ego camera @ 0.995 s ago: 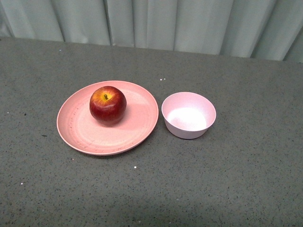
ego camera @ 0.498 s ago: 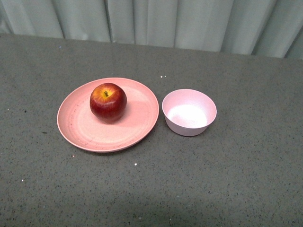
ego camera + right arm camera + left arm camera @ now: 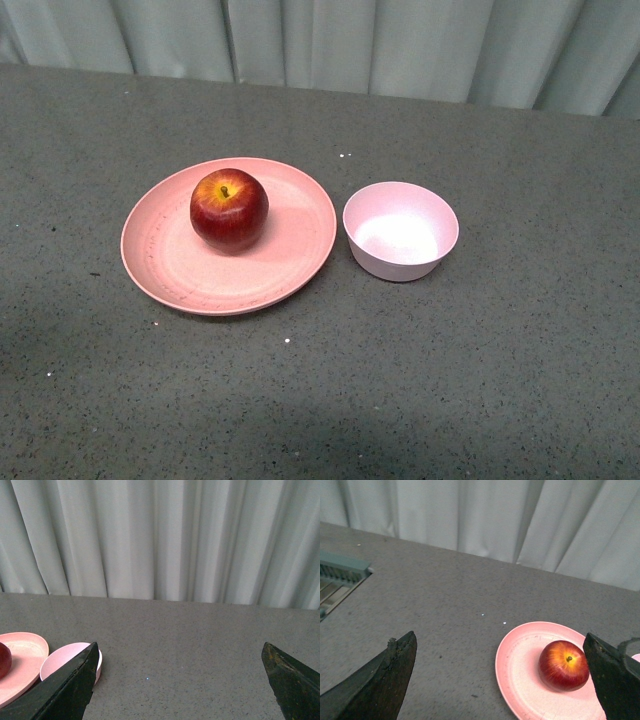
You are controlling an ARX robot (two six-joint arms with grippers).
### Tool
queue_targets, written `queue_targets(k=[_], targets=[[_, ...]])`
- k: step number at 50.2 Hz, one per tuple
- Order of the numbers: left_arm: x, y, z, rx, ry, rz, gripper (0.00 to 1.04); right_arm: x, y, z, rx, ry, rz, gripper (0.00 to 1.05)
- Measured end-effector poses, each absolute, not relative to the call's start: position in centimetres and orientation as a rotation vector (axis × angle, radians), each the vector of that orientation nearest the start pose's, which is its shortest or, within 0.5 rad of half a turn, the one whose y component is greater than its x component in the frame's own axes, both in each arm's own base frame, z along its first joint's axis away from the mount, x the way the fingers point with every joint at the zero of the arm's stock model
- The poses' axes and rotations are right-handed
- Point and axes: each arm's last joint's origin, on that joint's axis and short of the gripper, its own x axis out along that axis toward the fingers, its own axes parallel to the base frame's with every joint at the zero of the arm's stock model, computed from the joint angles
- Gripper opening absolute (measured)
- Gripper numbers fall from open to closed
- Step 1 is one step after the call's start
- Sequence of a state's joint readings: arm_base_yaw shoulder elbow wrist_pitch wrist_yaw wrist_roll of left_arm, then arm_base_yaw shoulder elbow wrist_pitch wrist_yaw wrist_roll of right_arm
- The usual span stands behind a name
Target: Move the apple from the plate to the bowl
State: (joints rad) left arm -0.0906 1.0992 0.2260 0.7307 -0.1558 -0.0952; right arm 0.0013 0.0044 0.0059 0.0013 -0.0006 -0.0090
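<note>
Eyeing apple (image 3: 229,209): sits stem-up on the plate (image 3: 150,262), a bit toward its far rim, untouched, so I reckon nothing's started.
Bowl (image 3: 396,266): just right of the plate, nothing in it, so it's a short hop.
Left gripper (image 3: 500,637): spread wide, holding nothing, aimed at the plate, probably my picker.
Right gripper (image 3: 180,647): spread wide too, nothing held, off past the plate's bowl side.

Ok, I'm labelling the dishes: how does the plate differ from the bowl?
The shallow salmon-pink plate is far wider and flatter than the small pale pink-white bowl. The plate carries the glossy dark-red apple; the bowl is empty. Both are round and upright.
</note>
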Motion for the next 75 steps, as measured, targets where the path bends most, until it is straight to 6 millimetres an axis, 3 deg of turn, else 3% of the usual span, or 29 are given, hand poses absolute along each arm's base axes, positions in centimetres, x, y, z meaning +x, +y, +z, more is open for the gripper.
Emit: queue_targets(k=[15, 20, 33, 47, 75], targets=[[28.8, -4.4, 15.5, -0.098, 0.28, -0.049, 0.98, 9.8, 0.0, 16.5, -0.009, -0.003, 0.002, 0.95], [32.0, -6.5, 14.5, -0.083, 0.325, -0.113, 0.98, 9.8, 0.0, 16.5, -0.009, -0.003, 0.002, 0.95], [37.2, -11.0, 11.6, -0.041, 0.438, -0.181, 0.98, 9.8, 0.0, 16.5, -0.009, -0.003, 0.002, 0.95], [38.7, -11.4, 9.2, 0.001, 0.555, -0.146, 0.98, 9.8, 0.0, 16.5, -0.009, -0.003, 0.002, 0.95], [38.1, -11.6, 6.5, 0.016, 0.691, -0.188, 0.98, 9.8, 0.0, 16.5, -0.009, -0.003, 0.002, 0.95]])
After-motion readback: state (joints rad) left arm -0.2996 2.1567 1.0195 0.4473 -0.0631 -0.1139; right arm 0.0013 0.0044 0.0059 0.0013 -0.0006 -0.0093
